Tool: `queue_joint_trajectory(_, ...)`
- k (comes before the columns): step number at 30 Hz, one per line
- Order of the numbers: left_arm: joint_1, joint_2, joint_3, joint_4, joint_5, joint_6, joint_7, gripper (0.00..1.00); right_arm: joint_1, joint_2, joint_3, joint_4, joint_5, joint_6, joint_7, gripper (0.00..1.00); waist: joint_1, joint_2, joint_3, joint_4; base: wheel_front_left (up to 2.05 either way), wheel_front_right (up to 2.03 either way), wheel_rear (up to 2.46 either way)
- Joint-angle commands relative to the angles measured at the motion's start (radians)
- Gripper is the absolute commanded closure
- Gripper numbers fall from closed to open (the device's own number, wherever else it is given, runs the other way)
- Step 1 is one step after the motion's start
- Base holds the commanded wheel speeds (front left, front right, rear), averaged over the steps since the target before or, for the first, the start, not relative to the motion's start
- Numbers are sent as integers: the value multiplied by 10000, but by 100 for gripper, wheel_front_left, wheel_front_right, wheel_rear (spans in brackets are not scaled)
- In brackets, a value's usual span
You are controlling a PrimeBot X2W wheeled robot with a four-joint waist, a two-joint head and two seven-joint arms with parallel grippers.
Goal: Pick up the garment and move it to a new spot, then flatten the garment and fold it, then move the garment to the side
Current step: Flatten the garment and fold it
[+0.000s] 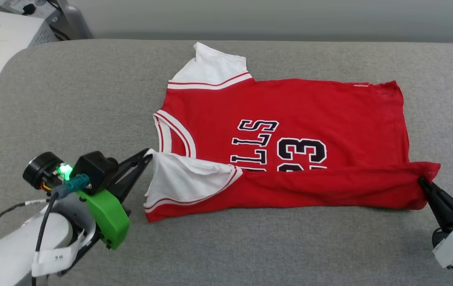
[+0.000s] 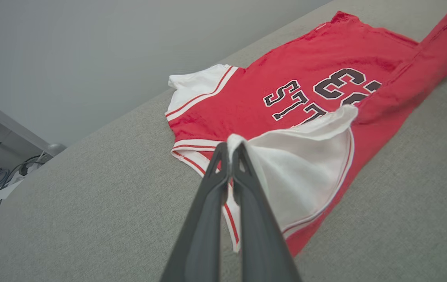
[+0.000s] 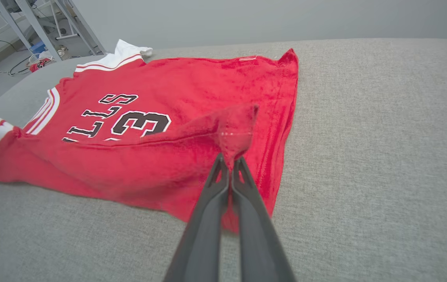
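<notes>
**A:** Mid-frame in the head view, the shirt (image 1: 290, 115) lies on the grey pad (image 1: 250, 246), collar to the left, hem to the right, lettering up.

**B:** And its near edge is folded up over the chest, covering the bottom of the number.

**A:** Lower left, the left pincer (image 1: 149, 155) is clenched on the tip of the near sleeve (image 1: 182, 178).

**B:** Left wrist view agrees: fingers pressed together, white cloth pinched at their tips.

**A:** Lower right, the right pincer (image 1: 422, 180) grips the near hem corner (image 1: 429, 171).

**B:** Right wrist view, same story: fingers closed, red corner bunched above the tips and raised off the pad.

**A:** The far sleeve (image 1: 210, 67) sits at upper middle, its end crumpled.
</notes>
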Motion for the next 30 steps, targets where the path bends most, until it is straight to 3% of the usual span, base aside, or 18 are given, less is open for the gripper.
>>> queue_joint_trajectory(1,-302,-83,61,216,-156,-120,84,100,-274,105,-49,175,-103,-9,50,100,0,0,334,-275,0,0,0)
queue_joint_trajectory(11,-1437,-674,-73,2129,-55,-1026,521,100,-1643,721,354,1229,-412,-9,470,100,0,0,781,-678,0,0,0)
queue_joint_trajectory(22,-2149,-1412,-388,4107,56,-1586,713,100,-2736,975,939,2232,-461,-9,763,100,0,0,1115,-959,0,0,0)
queue_joint_trajectory(23,-2200,-1471,-395,4271,75,-1590,693,53,-2779,1001,936,2379,-418,-9,849,100,0,0,1117,-963,0,0,0)
queue_joint_trajectory(24,-2247,-1558,-393,4494,95,-1545,675,0,-2839,1006,995,2525,-419,-9,973,82,0,0,1108,-963,0,0,0)
queue_joint_trajectory(25,-2255,-1640,-399,4671,69,-1537,688,0,-2875,1004,1082,2616,-428,-9,1076,26,0,0,1088,-963,0,0,0)
queue_joint_trajectory(26,-2254,-1731,-434,4872,51,-1552,710,0,-2925,1011,1156,2673,-431,-9,1108,0,0,0,1050,-963,0,0,0)
queue_joint_trajectory(30,-2126,-2129,-275,5505,-224,-1409,406,0,-3035,1059,1096,2787,-289,-9,995,0,0,0,767,-922,0,0,0)
